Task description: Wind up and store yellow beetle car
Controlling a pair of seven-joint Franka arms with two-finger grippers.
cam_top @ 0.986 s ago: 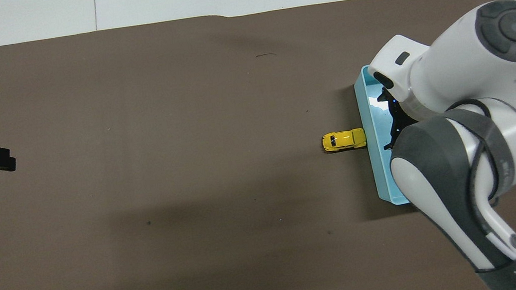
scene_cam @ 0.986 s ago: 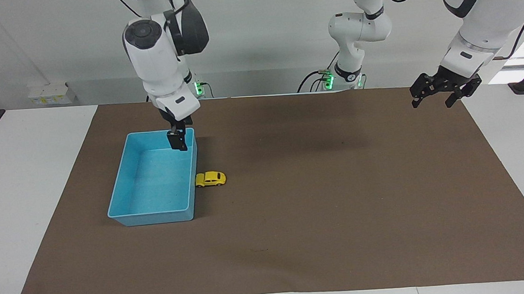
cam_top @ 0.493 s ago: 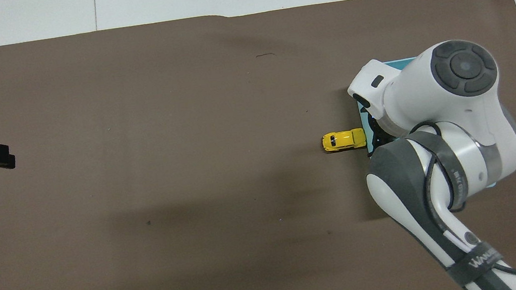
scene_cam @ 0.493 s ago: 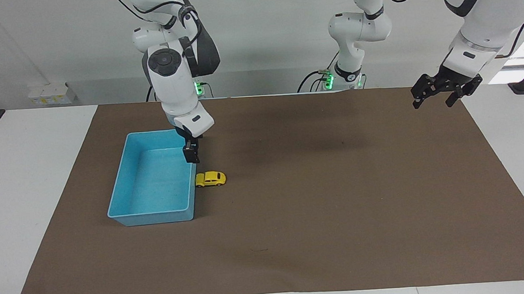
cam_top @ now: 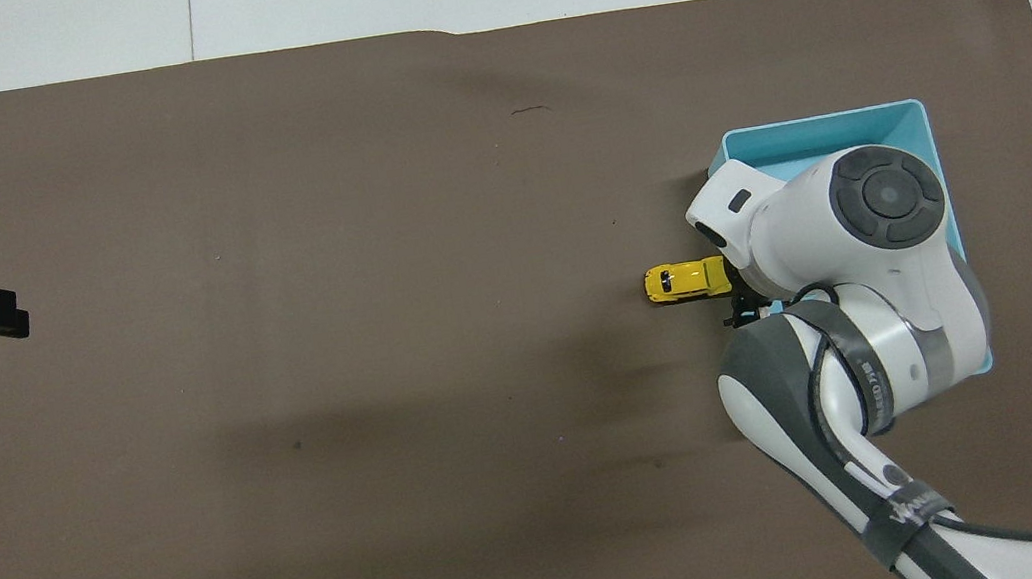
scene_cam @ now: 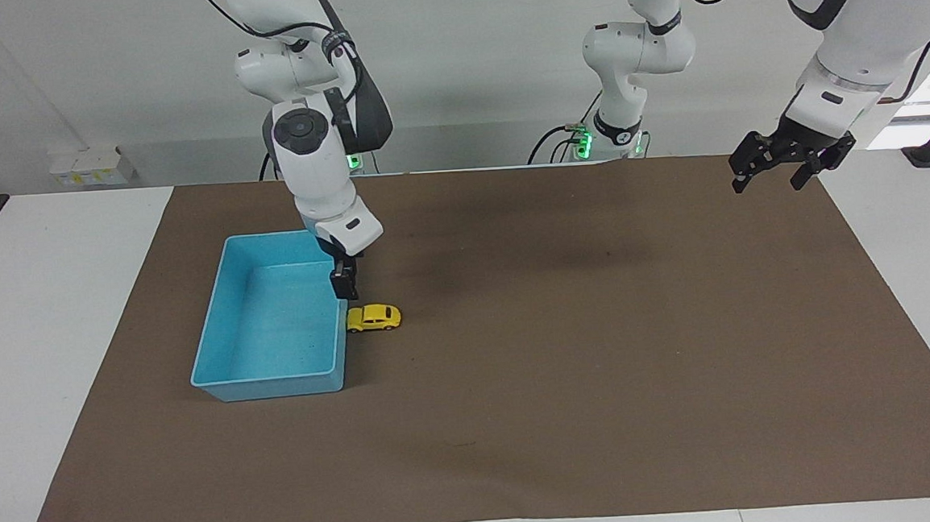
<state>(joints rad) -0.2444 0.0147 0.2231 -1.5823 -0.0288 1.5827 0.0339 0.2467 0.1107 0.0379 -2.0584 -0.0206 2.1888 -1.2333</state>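
I see the yellow beetle car [scene_cam: 373, 317] on the brown mat [scene_cam: 601, 366], touching the light blue tray [scene_cam: 230, 316]. My right claw [scene_cam: 344, 284] hangs over the tray's wall, wide open; left claw [scene_cam: 774, 169] waits spread apart.

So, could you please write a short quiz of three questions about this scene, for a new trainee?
1. True or false: the yellow beetle car lies inside the light blue tray.
2. Which gripper hangs close above the car?
3. The car stands on: A) brown mat B) white table C) tray rim.

Key:
1. False; it stands on the mat beside the tray.
2. The right gripper; the left gripper waits at its own end.
3. A
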